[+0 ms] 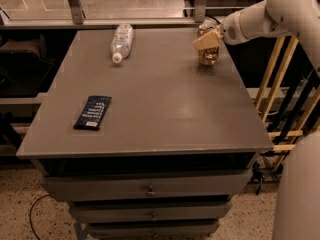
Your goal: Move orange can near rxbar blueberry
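The orange can (pixel 209 57) stands upright at the far right of the grey table top (pixel 160 99). My gripper (pixel 207 38) is at the can's top, reaching in from the right on the white arm (pixel 260 19), and it covers the can's upper part. The rxbar blueberry (pixel 93 112), a flat dark blue wrapper with white text, lies near the table's front left, far from the can.
A clear plastic bottle (pixel 121 42) lies on its side at the back left of the table. Drawers (pixel 150 189) sit below the top. Wooden slats (pixel 272 84) and the robot's white body (pixel 300 194) are to the right.
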Available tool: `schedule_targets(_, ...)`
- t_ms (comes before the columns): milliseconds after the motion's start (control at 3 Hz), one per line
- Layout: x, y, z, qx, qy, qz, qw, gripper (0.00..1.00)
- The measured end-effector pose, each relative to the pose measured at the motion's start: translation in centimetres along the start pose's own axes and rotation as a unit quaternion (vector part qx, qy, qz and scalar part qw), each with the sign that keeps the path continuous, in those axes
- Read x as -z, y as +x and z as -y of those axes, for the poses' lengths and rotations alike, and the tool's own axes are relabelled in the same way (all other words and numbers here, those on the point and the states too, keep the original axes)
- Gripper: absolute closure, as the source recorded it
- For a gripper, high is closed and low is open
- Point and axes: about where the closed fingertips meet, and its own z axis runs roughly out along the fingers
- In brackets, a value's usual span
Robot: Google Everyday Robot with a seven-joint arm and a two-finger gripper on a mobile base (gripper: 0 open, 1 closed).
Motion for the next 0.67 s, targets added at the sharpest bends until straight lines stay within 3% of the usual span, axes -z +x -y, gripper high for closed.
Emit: schedule_targets(667, 0.3, -2.1, -4.8, 0.038, -0.040, 0.022, 0.9982, 1.00)
